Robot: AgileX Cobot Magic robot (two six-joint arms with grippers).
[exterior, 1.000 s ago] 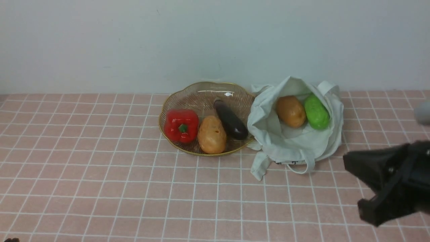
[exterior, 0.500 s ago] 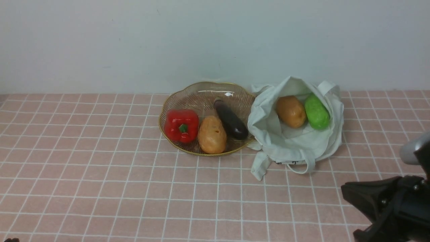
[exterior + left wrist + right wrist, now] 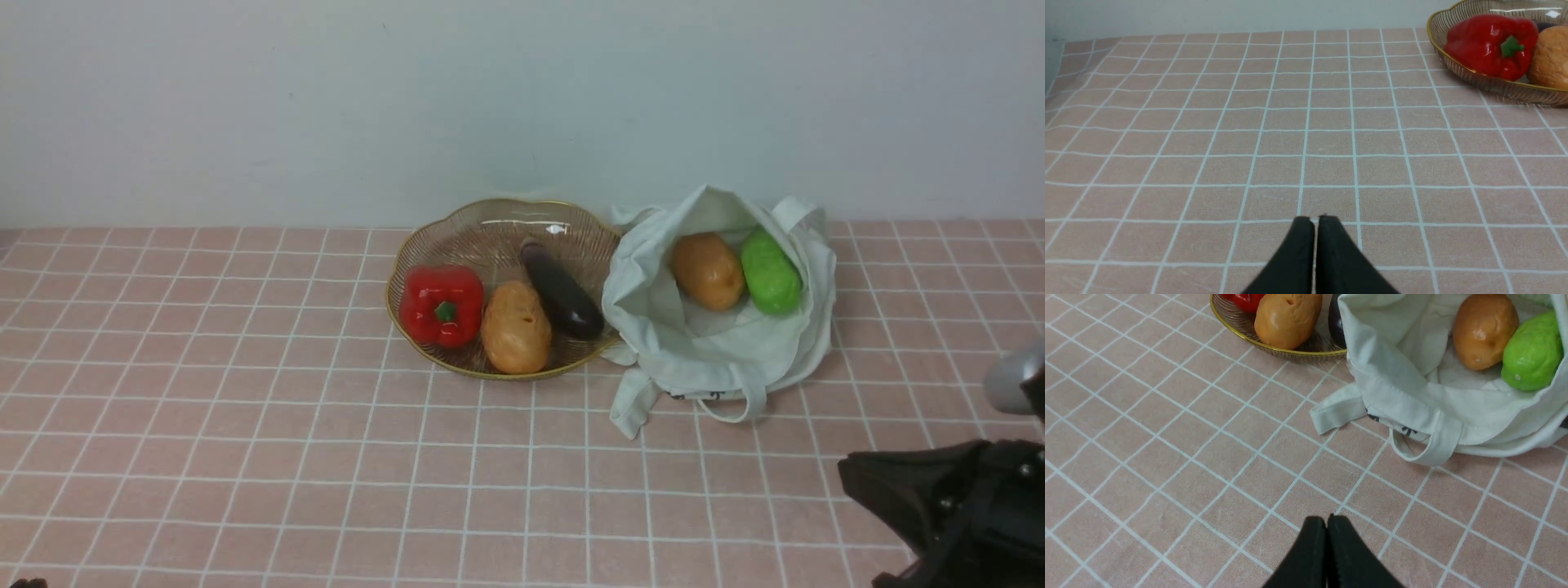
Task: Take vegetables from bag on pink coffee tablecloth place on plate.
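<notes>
Bag [image 3: 718, 343] is still loaded with potato [image 3: 707, 270] and green vegetable [image 3: 769, 272], ahead of right gripper [image 3: 1326, 517]. It has been pulled back, jaws together, nothing held; two transfers judged outstanding.

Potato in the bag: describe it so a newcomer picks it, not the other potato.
On the pink checked tablecloth, a white cloth bag lies open just right of the glass plate. Inside it two vegetables sit side by side, and the potato is the tan-brown one nearer the plate. Its neighbour is a bright green vegetable; the other potato lies on the plate.
</notes>
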